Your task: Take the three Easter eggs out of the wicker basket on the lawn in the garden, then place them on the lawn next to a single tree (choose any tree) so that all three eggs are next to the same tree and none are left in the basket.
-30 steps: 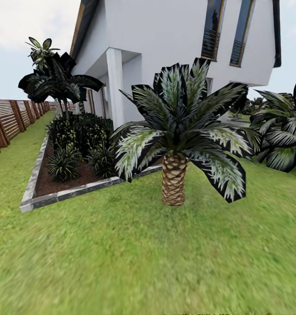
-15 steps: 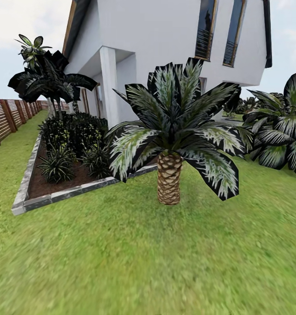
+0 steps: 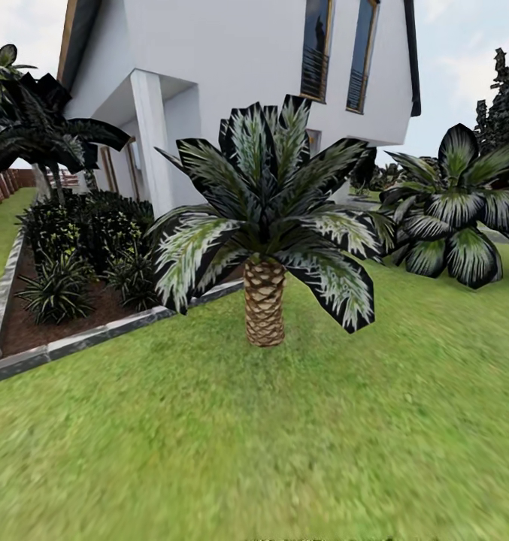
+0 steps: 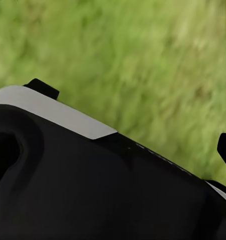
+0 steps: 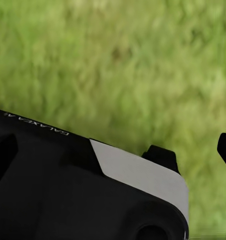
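Head camera faces a palm (image 3: pixel 265 300); both wrist cameras look closely down at lawn (image 4: pixel 143 65).

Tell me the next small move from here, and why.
Probably keep turning the base to search: ahead stand only a scaly-trunked palm, other plants and trees, a planter bed and the house on the lawn. Grass lies under both wrist cameras.

My left wrist housing (image 4: pixel 92 185) is glossy black with a white panel; the right wrist housing (image 5: pixel 57 190) matches, with small white lettering.

Open lawn (image 3: pixel 284 451) ahead, palm (image 3: pixel 264 300) and stone-edged bed (image 3: pixel 74 342) blocking beyond
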Robot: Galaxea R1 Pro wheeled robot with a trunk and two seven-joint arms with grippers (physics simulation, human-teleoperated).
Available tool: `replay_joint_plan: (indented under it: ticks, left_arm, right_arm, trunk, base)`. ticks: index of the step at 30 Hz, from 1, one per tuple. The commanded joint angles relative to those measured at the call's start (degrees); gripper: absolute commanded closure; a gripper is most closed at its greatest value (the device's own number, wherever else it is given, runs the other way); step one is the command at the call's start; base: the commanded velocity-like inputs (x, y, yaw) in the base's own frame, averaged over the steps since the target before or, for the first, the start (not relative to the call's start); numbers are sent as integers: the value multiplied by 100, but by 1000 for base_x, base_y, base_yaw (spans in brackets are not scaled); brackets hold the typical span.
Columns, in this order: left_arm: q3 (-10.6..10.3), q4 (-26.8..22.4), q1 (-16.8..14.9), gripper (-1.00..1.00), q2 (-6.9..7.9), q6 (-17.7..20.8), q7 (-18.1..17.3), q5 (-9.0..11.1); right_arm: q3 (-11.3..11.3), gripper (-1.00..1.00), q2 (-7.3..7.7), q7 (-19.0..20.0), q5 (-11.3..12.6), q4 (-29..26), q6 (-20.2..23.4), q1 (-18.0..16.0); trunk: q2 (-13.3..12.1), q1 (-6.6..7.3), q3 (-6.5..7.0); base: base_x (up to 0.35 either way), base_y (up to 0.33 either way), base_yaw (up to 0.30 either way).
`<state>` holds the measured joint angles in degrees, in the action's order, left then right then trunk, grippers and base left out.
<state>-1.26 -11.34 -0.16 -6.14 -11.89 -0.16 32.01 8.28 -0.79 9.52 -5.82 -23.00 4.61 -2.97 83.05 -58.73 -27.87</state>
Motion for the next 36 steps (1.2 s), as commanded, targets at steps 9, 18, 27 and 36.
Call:
replay_joint_plan:
  ticks: [9, 18, 27, 36]
  left_arm:
    - [-15, 1, -2, -100, -2, -23, -2, 33]
    - [-15, 1, -2, -100, -1, -24, -2, 32]
    - [-15, 4, -2, -100, -2, -24, -2, 25]
    - [-15, 2, -2, -100, -2, -24, -1, 23]
  right_arm:
    - [-2, -100, 0, 15, -64, -4, 31, 1]
    - [-2, -100, 0, 16, -69, -3, 31, 0]
    - [-2, -100, 0, 15, -69, -3, 31, -2]
    - [-2, -100, -1, 15, -69, -3, 31, -2]
  trunk:
    - [3, 0, -52]
    - [3, 0, -99]
    - [3, 0, -145]
    - [3, 0, -190]
  base:
    - [0, 0, -262]
    - [0, 0, -262]
    - [0, -40, -262]
    - [0, -141, -262]
